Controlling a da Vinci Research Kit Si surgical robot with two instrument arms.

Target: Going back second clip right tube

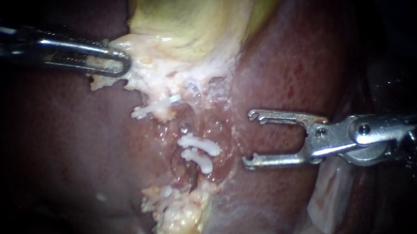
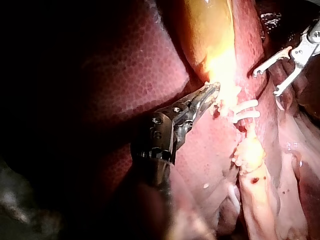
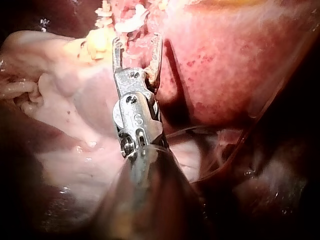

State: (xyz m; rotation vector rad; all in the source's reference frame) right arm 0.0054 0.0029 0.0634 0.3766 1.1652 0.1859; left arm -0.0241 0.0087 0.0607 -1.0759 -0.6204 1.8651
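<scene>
The right instrument's claw (image 1: 249,139) is wide open, its two jaws well apart with nothing between them. It hangs over the liver (image 1: 295,64), just to the right of two white clips (image 1: 198,150) that sit close together, one above the other, across the right tube (image 1: 191,175). The claw touches neither clip. A third clip (image 1: 155,108) lies up and to the left, apart from the pair. The left instrument's claw (image 1: 120,63) is closed on the pale tissue (image 1: 144,72) at the lower edge of the yellow gallbladder (image 1: 193,13).
</scene>
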